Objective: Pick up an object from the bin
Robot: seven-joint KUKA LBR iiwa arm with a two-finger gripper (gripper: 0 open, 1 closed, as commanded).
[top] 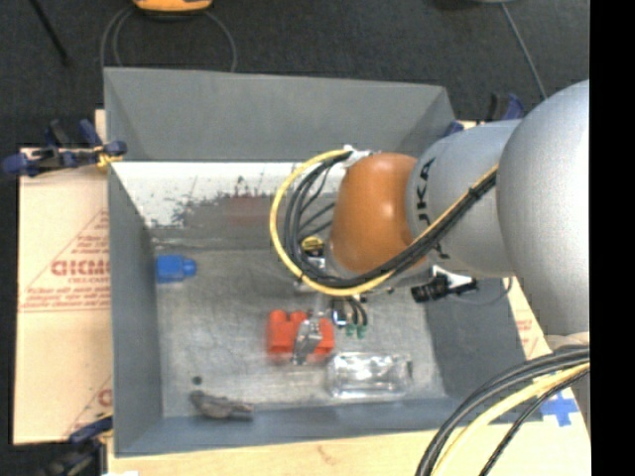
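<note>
Orange block (282,333), lower middle of the frame, with the end effector (314,341) at its right edge: how will it handle?
— Probably stiff, light plastic. Take it by its flat sides. Whether the end effector is open or closed, I cannot tell.

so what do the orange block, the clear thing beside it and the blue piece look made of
Orange block: likely plastic, with a solid, even, matte colour. Clear thing: thin transparent plastic, perhaps a packet, with glossy crinkled highlights. Blue piece: probably plastic, with a smooth saturated colour; hard or soft cannot be told.
</note>
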